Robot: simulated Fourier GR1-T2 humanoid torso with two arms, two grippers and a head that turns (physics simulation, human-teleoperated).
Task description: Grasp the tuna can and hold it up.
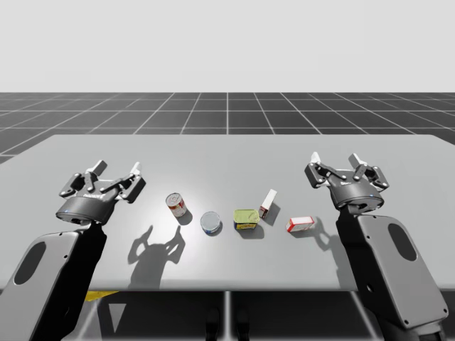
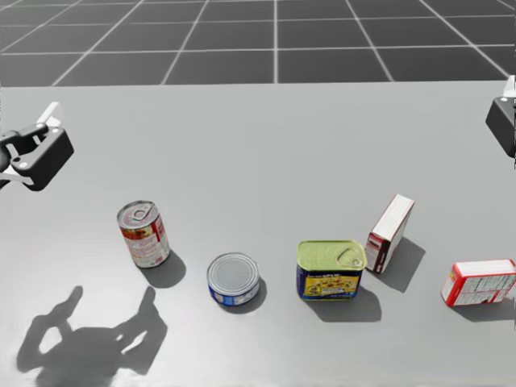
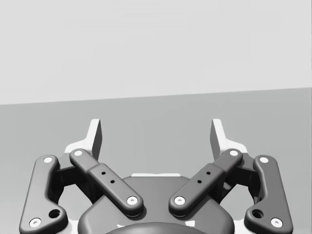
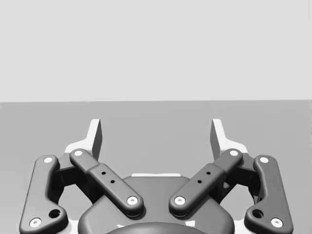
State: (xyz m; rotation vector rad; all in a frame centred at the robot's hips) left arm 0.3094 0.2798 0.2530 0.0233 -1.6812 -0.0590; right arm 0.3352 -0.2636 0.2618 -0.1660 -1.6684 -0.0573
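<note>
High view, near edge first. My left arm [image 1: 50, 277] comes in at the bottom left and my right arm [image 1: 394, 270] at the bottom right. Both forearms rise steeply, and both hands point toward the far side of the bench [image 1: 227, 153]. The left jaws are held over the bench's left part and the right jaws over its right part, both off the surface. The left hand's shadow [image 1: 153, 245] lies on the bench beside that arm.

Left wrist view: fingers [image 3: 95, 136] spread wide, nothing between them, open bench ahead. Right wrist view: the same, fingers [image 4: 217, 136] wide apart, nothing held.

A row of five things stands between the arms, in the bench's near half. From my left:
- red can [image 2: 143, 234], upright
- tuna can [image 2: 233, 279], low and round, blue wall, silver lid up
- green-lidded rectangular can [image 2: 330, 269]
- white-and-maroon box [image 2: 389, 233], on end, set slightly further back
- red-and-white box [image 2: 478, 282], lying flat

The tuna can sits second from my left, a little nearer than the red can. It is near both neighbours and touches neither. Both jaws are well apart from it; the right jaws are out past both boxes.

Room: the tuna can's lid is uncovered. Open surface runs from the can to the near edge. Behind the row the bench lies open to its far edge, and beyond that is dark gridded floor [image 1: 227, 110].
</note>
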